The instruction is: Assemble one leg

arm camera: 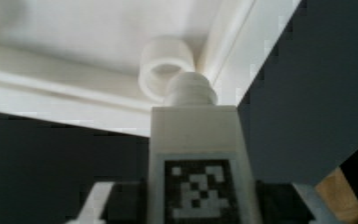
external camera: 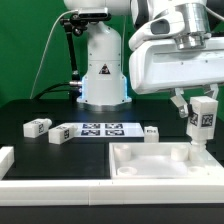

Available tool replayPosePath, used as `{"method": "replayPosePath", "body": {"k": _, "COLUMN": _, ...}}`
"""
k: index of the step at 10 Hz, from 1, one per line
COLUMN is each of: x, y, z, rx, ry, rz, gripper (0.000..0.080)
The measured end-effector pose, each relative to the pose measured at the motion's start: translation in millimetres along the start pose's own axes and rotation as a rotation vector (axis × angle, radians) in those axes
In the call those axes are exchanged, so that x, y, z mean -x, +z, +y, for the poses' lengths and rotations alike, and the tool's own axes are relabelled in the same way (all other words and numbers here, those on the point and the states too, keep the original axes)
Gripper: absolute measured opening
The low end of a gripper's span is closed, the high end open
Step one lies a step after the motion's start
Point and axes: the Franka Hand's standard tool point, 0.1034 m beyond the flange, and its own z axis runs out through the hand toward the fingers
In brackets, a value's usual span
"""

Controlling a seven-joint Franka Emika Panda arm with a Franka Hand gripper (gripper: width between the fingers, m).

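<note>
Now | fingers (arm camera: 98, 203) clamp boxy white leg (external camera: 203, 116), square tag showing | upright over recessed white tray piece (external camera: 140, 165)

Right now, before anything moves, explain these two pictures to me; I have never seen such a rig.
This is a robot arm that assembles furniture. One picture comes from a camera off the arm, the other from a camera on its wrist. Its two fingers hold a small white leg with a black-and-white tag, upright over the white tray-like piece. The wrist view shows the leg's peg pointing at a round socket there. On the black table lie three loose legs and the flat marker board.
</note>
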Motion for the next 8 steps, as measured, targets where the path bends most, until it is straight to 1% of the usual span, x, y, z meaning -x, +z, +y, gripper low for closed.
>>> {"method": "replayPosePath", "body": {"k": 1, "x": -4.7, "y": 5.2, "z": 3.3, "rx": 0.001, "ry": 0.004, "rz": 0.004, "gripper": 0.0291}}
{"method": "replayPosePath", "body": {"k": 2, "x": -4.2, "y": 10.4, "z": 6.5, "rx": 0.001, "ry": 0.006, "rz": 0.001, "gripper": 0.0291}}
{"method": "replayPosePath", "body": {"k": 3, "x": -2.7, "y": 16.3, "z": 9.6, "rx": 0.002, "ry": 0.011, "rz": -0.003, "gripper": 0.0291}}
{"method": "replayPosePath", "body": {"k": 5, "x": 6.6, "y": 27.0, "z": 11.6, "rx": 0.006, "ry": 0.016, "rz": -0.001, "gripper": 0.0291}}
{"method": "replayPosePath", "body": {"k": 8, "x": 11.7, "y": 32.4, "z": 10.3, "rx": 0.004, "ry": 0.017, "rz": -0.006, "gripper": 0.0291}}
